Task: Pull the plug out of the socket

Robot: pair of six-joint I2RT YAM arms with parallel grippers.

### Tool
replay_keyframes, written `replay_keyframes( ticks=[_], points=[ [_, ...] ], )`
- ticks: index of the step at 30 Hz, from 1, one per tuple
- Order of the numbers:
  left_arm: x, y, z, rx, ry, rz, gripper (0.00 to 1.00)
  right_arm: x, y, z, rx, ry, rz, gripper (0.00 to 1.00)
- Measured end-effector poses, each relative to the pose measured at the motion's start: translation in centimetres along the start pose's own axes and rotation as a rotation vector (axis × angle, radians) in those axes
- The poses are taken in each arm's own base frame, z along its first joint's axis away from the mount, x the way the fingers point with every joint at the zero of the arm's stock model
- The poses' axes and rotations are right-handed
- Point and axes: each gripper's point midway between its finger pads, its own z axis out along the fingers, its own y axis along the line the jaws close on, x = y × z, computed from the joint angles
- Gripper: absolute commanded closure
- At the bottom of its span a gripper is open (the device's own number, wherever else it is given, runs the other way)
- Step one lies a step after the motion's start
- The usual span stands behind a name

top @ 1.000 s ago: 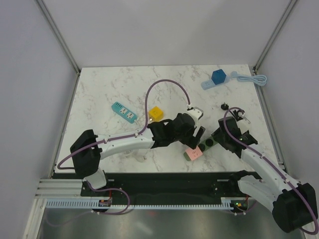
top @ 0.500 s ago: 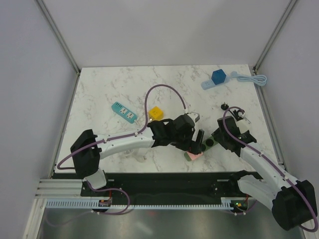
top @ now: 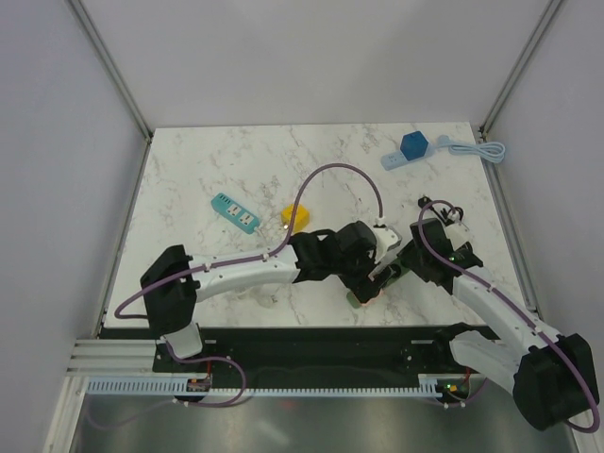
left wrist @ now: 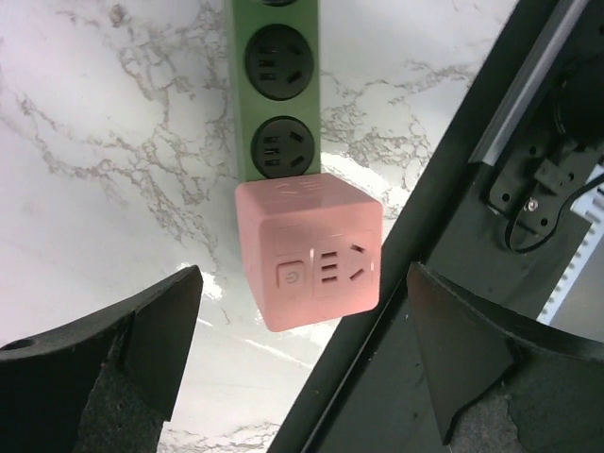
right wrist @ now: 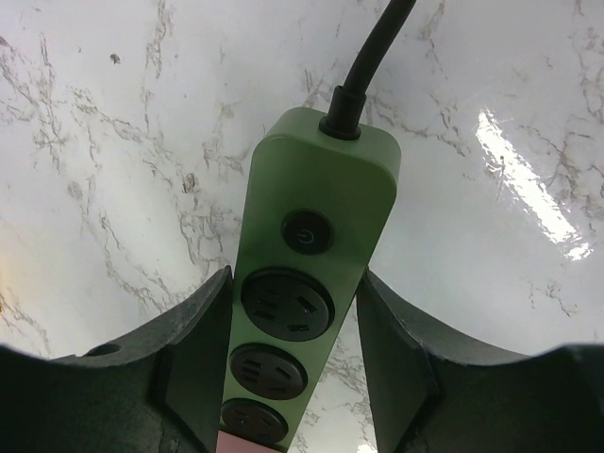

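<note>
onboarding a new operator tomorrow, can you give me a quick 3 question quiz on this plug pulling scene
1. True or false: the left pincer is shut on the pink cube plug.
2. What does the right pincer straddle?
A. a teal strip
B. the green power strip
C. a blue cube
3. Fill in: the pink cube plug sits at the end of the green power strip opposite the black ____.

Key
1. False: its fingers stand apart on either side of the plug, with a gap on both sides.
2. B
3. cable
</note>
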Motion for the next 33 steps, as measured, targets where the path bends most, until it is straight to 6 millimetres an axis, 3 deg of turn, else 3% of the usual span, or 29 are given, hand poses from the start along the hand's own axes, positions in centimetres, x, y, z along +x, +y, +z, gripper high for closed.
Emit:
replay_keyframes(
  ticks=[7,13,16,18,22,23,24,30,31,33],
  points=[
    [1.1,-1.9,1.5,-0.004,0.010,0.196,0.04,0.3,0.2,0.0,-0.014,0.022,-0.009,0.91],
    [3.2,-1.3,3.8,-0.051,0.070,0.245,0.08,0.5,0.2,0.0,-0.020,0.042,-0.001,0.90],
    [3.4,-0.6,4.2,-0.083,0.077,0.249,0.16,0.5,0.3,0.0,-0.023,0.049,0.004,0.90],
    [3.5,-0.3,4.3,-0.101,0.079,0.250,0.33,0.5,0.3,0.0,-0.024,0.052,0.006,0.87],
    [3.3,0.2,4.3,-0.135,0.070,0.251,0.66,0.3,0.4,0.0,-0.029,0.050,0.017,0.69],
    [3.2,0.3,4.3,-0.141,0.067,0.251,0.88,0.3,0.5,0.0,-0.032,0.048,0.021,0.65],
    [3.2,0.4,4.3,-0.145,0.067,0.251,0.96,0.2,0.6,0.0,-0.039,0.049,0.015,0.62],
    [3.3,0.9,4.1,-0.077,0.076,0.179,0.98,0.3,1.2,-0.4,-0.085,0.080,-0.080,0.31],
    [3.5,1.4,3.9,-0.047,0.080,0.141,0.98,0.6,1.5,-0.6,-0.105,0.104,-0.110,0.17],
    [3.9,2.6,3.4,0.008,0.084,0.067,0.98,1.4,2.4,-1.2,-0.169,0.151,-0.165,0.06]
  ],
)
